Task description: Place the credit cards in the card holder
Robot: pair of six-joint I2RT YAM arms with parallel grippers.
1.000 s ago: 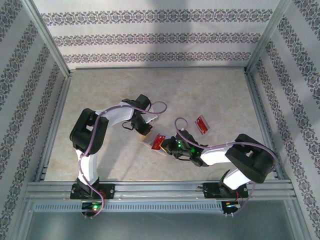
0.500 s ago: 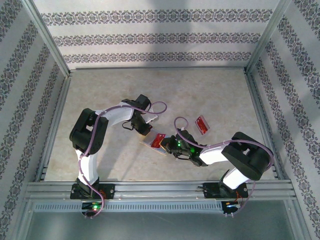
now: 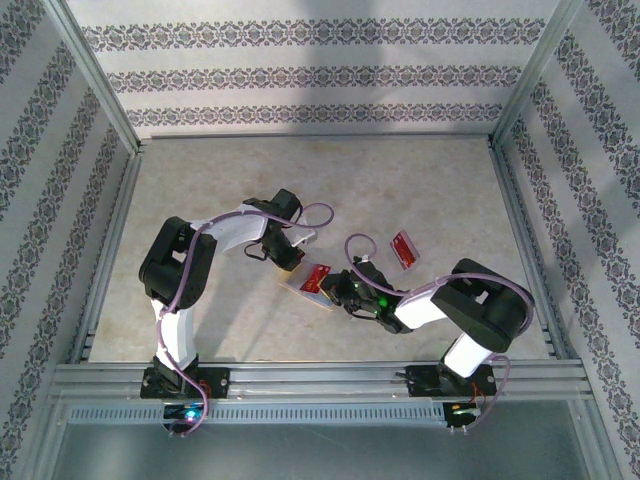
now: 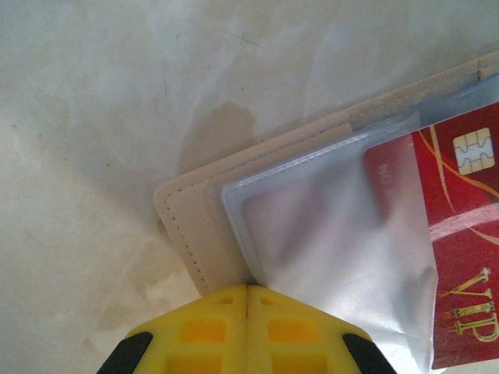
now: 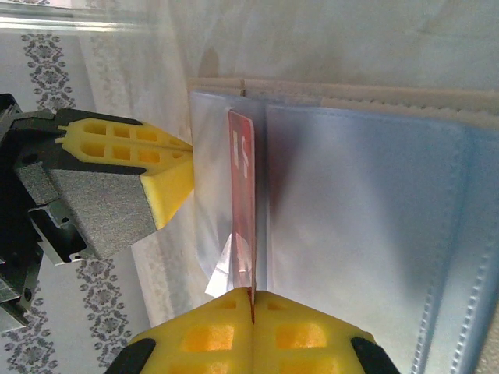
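Since a second ago the right arm's elbow has swung left and its wrist has nudged the red card slightly further left over the card holder.

Right gripper: jaws clenched on the near end of the red card, which stands on edge. Its far end reaches in between the clear pocket sleeves of the open card holder. From above, this gripper sits just right of the holder.

Left gripper: jaws pressed fully together, pinching the edge of a clear pocket sleeve at the card holder's corner. The right wrist camera shows the yellow tip of that gripper meeting the left edge of the sleeve. From above, it is at the holder's far-left side.

The holder lies open on the table near the middle, between the two grippers. In the left wrist view the red card shows its chip and gold "VIP" lettering, its left part hazy behind the sleeve and its right side cut off by the frame. How deep the card sits in the pocket is hard to judge. Both arms cover much of the holder from above, and whether any pocket already has a clear card in it cannot be told.

Count: two red cards, one gripped and a second red card lying flat well to the right; one card holder.
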